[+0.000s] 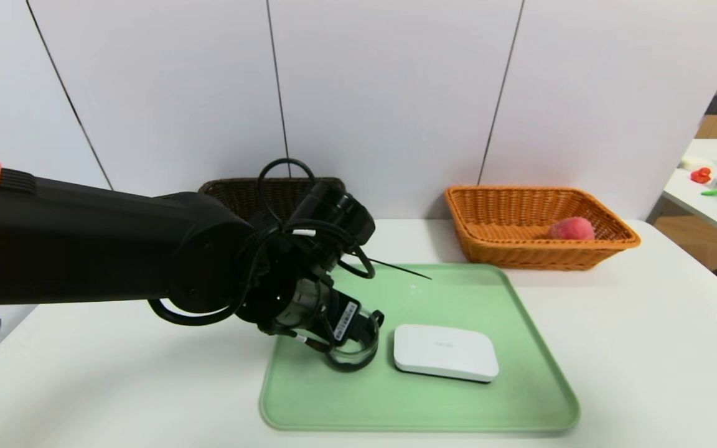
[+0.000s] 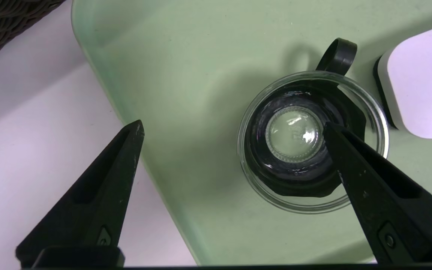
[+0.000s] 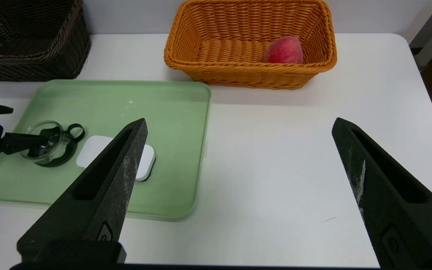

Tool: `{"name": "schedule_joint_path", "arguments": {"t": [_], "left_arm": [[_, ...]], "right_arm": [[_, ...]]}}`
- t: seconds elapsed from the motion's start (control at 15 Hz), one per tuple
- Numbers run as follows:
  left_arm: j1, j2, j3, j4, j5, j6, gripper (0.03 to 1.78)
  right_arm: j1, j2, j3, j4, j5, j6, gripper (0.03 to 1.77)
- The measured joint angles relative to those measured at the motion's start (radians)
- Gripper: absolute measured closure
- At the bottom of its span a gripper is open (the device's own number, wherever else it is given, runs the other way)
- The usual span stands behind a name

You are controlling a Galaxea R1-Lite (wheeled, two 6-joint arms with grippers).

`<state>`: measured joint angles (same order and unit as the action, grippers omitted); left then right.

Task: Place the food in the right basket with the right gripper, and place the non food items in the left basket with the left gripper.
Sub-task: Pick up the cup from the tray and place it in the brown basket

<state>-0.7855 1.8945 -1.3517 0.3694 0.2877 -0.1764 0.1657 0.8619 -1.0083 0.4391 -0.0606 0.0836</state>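
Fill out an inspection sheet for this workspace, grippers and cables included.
Surface: white table, green tray on it
Food: peach in the orange basket
Non-food: glass cup and white device on the tray
Dark basket: behind the tray, left side
Clutter: nothing seen on the table
Left claw: open, at the cup
Right claw: open, over the table, holding nothing
Cables: looped on the left arm
Surroundings: pale wall panels; side table, right

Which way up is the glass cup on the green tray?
Upright: the glass cup shows its open rim facing up, its base visible inside.
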Motion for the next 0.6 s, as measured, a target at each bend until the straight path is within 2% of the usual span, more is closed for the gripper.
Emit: {"name": "schedule_joint_path", "arguments": {"t": [0.6], "left_arm": [[0.0,0.048,-0.001,-0.002,0.002,-0.004,0.12]], "right_arm": [[0.001,0.002,0.012,-0.001,-0.001,0.005,0.11]]}}
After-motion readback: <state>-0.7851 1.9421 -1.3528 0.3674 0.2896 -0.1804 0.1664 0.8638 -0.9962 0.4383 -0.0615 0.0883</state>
